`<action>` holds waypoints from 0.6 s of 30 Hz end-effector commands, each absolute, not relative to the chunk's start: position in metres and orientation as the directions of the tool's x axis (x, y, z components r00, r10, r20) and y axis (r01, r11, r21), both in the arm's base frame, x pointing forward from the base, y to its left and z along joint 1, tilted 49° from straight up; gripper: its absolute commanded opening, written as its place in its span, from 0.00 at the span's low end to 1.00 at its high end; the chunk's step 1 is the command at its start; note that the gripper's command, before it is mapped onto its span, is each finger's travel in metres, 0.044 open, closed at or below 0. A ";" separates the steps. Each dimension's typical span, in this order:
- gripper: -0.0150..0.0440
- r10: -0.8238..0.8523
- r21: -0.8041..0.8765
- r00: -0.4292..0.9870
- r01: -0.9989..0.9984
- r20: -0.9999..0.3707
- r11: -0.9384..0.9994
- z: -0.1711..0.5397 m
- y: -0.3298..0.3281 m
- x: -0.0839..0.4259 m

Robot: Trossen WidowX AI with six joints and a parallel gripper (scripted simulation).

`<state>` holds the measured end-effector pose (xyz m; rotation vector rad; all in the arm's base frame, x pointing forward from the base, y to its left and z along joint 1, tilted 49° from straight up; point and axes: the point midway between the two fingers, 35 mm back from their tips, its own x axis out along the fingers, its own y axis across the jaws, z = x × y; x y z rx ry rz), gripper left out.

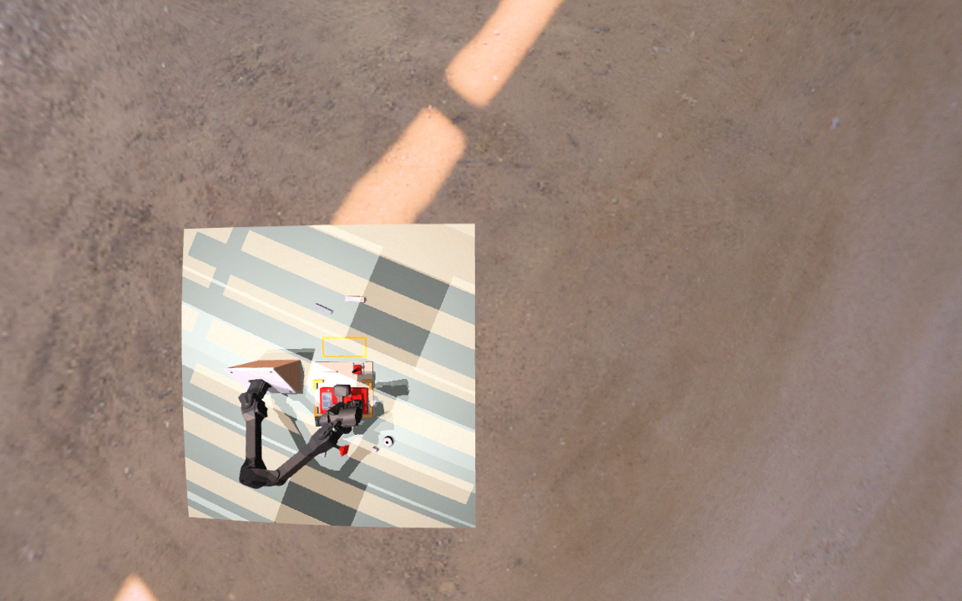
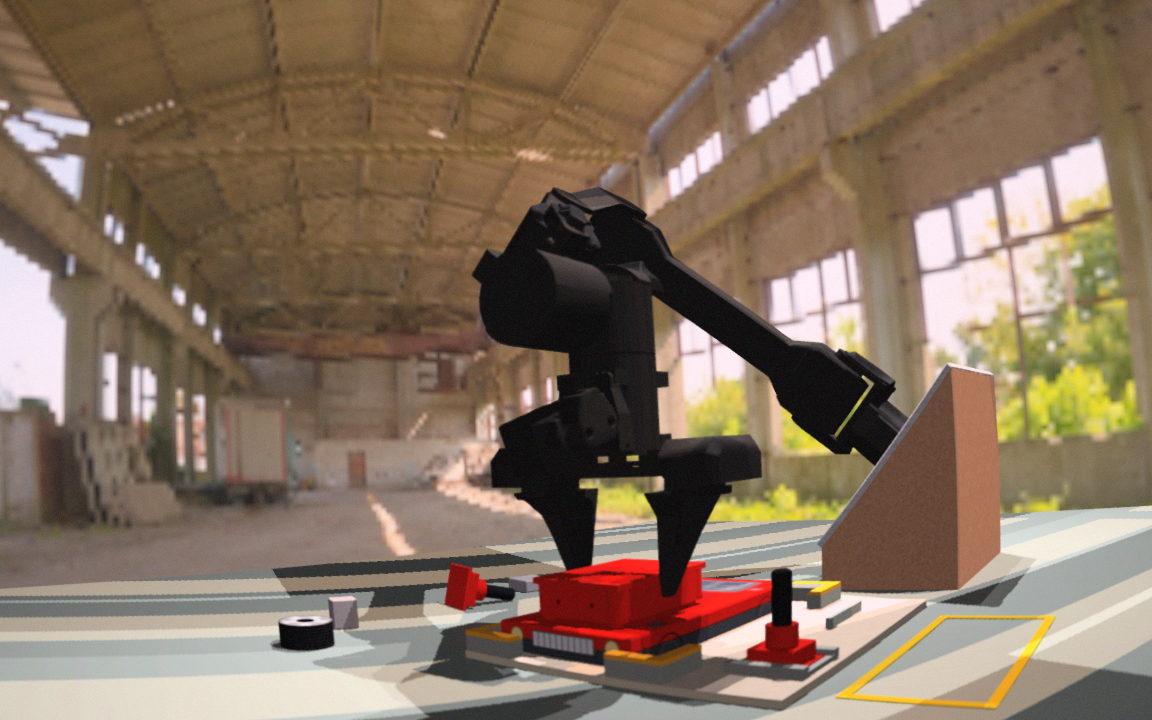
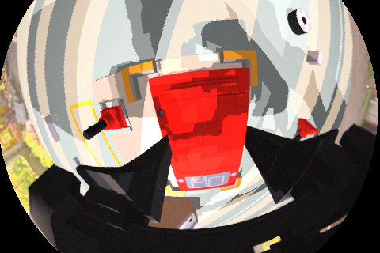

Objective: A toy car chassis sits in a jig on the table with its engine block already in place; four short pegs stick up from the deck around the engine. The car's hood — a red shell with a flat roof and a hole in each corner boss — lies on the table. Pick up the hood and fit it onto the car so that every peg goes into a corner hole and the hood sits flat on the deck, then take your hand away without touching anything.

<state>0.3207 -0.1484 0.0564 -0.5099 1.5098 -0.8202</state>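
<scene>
In the top view, the gripper (image 1: 345,403) (image 2: 620,580) (image 3: 206,133) is seen above the red hood (image 1: 356,394) (image 2: 596,601) (image 3: 206,115), which is partly covered by it. In the exterior view, the hood is pinched between the two fingers and is set low over the deck of the chassis (image 2: 723,608) (image 3: 210,180); the engine block is hidden. The chassis is framed by the jig's corner brackets (image 2: 652,660) (image 3: 252,57). In the wrist view, the hood's roof is flanked by both fingers.

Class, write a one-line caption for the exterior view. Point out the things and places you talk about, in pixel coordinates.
A black gripper (image 2: 620,577) (image 3: 206,133) grips the red hood (image 2: 602,595) (image 3: 202,107), seated low on the toy car (image 2: 553,631).
</scene>
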 end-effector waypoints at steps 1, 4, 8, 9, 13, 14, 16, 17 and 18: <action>0.79 -0.739 -0.748 -0.121 0.154 -0.663 0.646 0.056 -0.148 0.321; 0.92 -0.739 -0.748 -0.121 0.154 -0.663 0.646 0.056 -0.148 0.321; 1.00 -0.739 -0.748 -0.121 0.154 -0.663 0.646 0.056 -0.148 0.321; 1.00 -0.739 -0.747 -0.121 0.154 -0.663 0.646 0.058 -0.147 0.321; 1.00 -0.737 -0.746 -0.120 0.154 -0.665 0.648 0.075 -0.126 0.327; 1.00 -0.737 -0.746 -0.120 0.154 -0.665 0.648 0.082 -0.118 0.328; 1.00 -0.739 -0.747 -0.120 0.154 -0.663 0.646 0.097 -0.101 0.329; 1.00 -0.739 -0.748 -0.120 0.154 -0.663 0.645 0.102 -0.096 0.329; 1.00 -0.740 -0.748 -0.120 0.154 -0.662 0.645 0.103 -0.095 0.329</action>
